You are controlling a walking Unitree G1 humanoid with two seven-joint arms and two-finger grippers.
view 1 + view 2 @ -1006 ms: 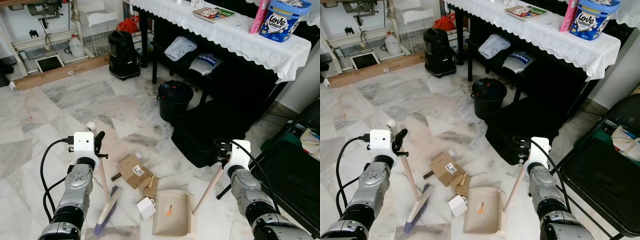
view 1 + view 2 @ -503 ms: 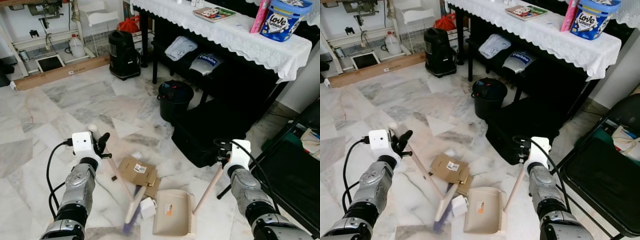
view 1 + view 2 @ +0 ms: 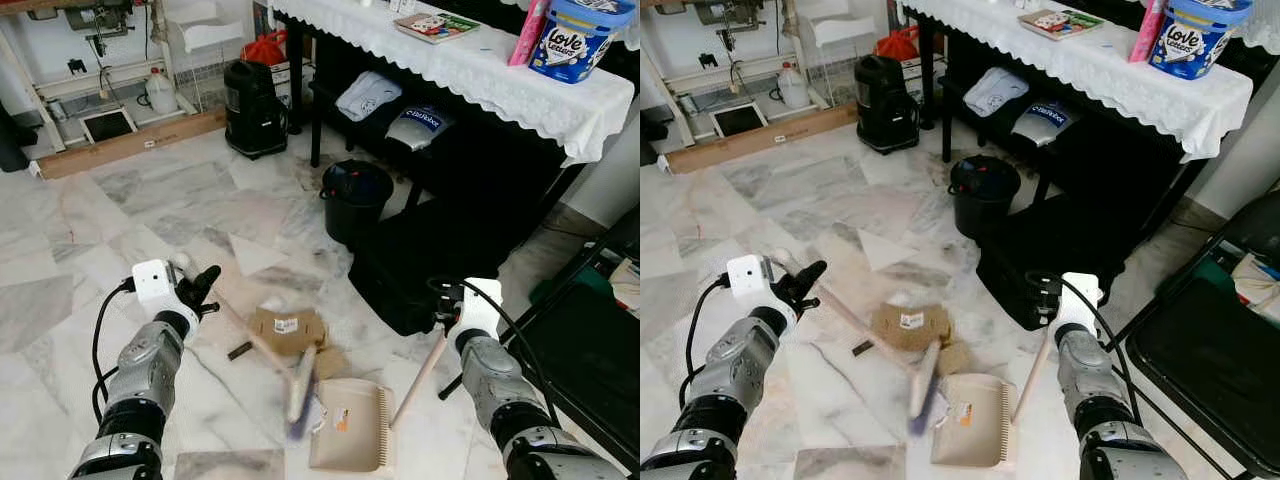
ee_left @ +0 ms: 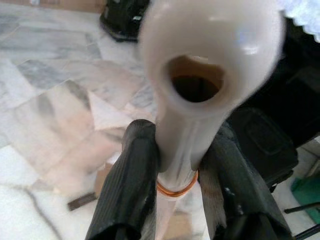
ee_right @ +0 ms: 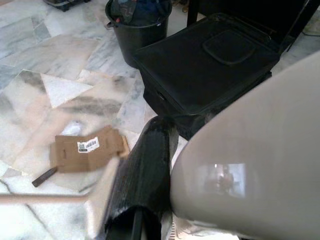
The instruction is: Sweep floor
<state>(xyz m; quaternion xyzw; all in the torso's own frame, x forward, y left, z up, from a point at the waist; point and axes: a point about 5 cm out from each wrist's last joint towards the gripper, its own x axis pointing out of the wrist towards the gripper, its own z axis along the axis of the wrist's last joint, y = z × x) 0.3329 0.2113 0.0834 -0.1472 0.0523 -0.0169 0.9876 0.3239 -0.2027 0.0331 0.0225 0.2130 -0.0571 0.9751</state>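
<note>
The left gripper (image 4: pixel 176 165) clenches the broom (image 3: pixel 300 385) handle, its blurred head on the floor beside the dustpan (image 3: pixel 352 438) and cardboard (image 3: pixel 286 328) — the right gripper (image 3: pixel 447 318) grips the dustpan's handle.

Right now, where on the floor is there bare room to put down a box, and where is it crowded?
Bare marble lies open between the left gripper, the long wooden plank and the black bucket. It is crowded around the dustpan: the brush, the cardboard and the black bag sit close together there.
</note>
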